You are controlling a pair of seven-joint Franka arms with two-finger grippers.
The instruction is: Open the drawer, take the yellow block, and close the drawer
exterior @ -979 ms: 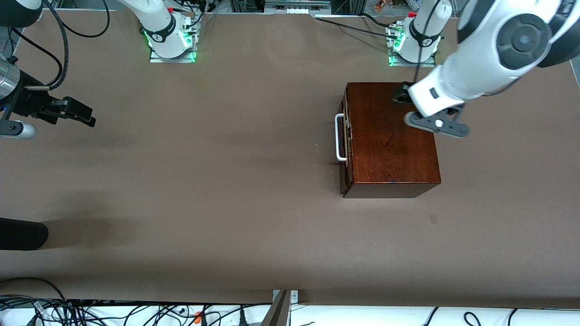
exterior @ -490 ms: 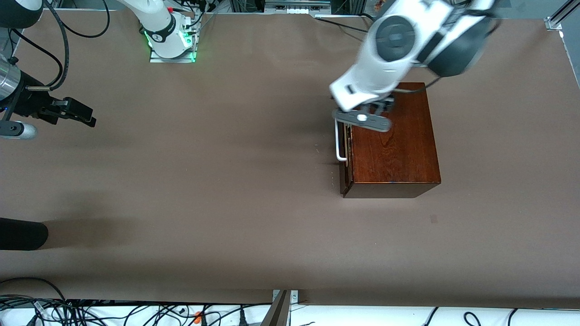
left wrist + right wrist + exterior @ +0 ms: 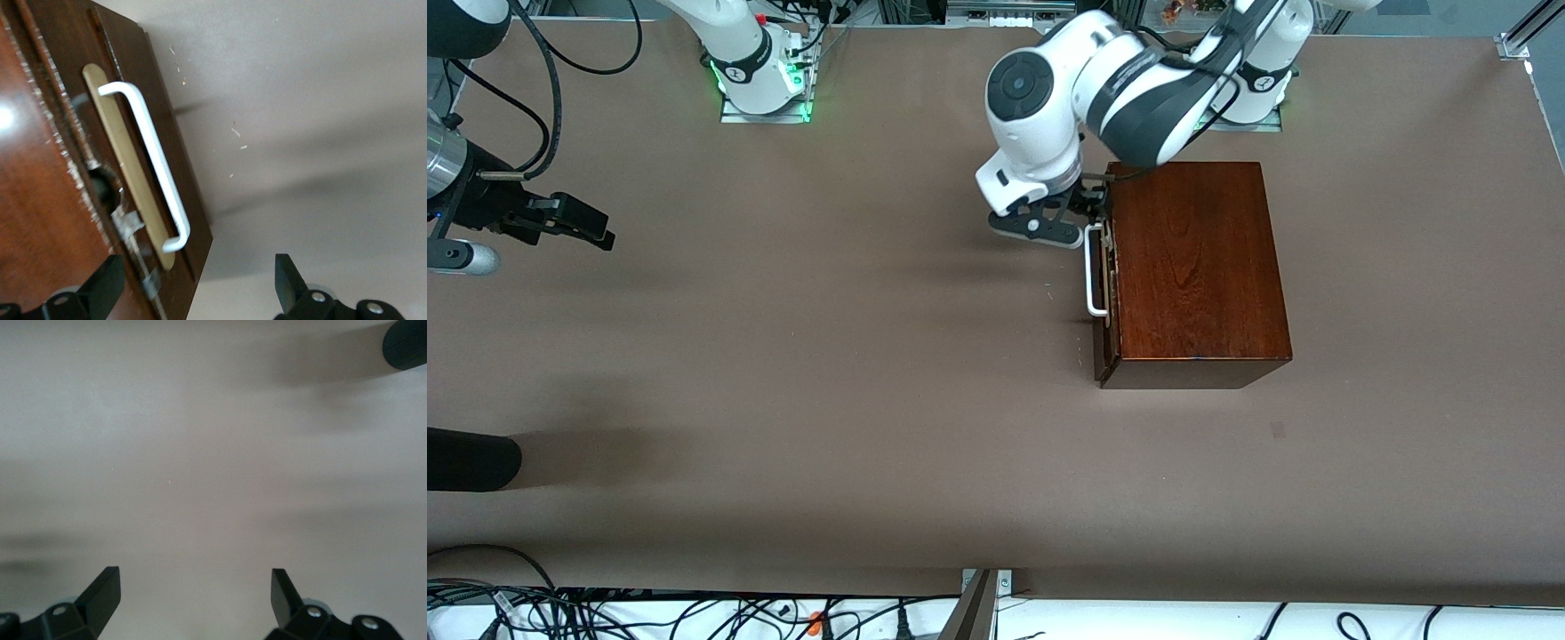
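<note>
The dark reddish-brown wooden box (image 3: 1196, 267) stands toward the left arm's end of the table. Its drawer (image 3: 1106, 293) is pushed in, and the white bar handle (image 3: 1090, 271) faces the right arm's end. My left gripper (image 3: 1087, 206) hangs open just in front of the drawer, at the handle's end farther from the front camera. In the left wrist view the handle (image 3: 155, 160) and the drawer front (image 3: 143, 63) lie ahead of the spread left gripper (image 3: 198, 288), which touches nothing. The yellow block is hidden. My right gripper (image 3: 594, 227) waits open over bare table, its own view showing the right gripper (image 3: 195, 600) empty.
A black rounded object (image 3: 471, 459) pokes in over the table edge at the right arm's end, nearer the front camera; it also shows as the black object (image 3: 407, 343) in the right wrist view. Brown table (image 3: 854, 356) spreads between the arms. Cables lie along the near edge.
My left arm has swung off the box's top toward the right arm's end, so its gripper is now beside the drawer handle. The right arm has not moved.
</note>
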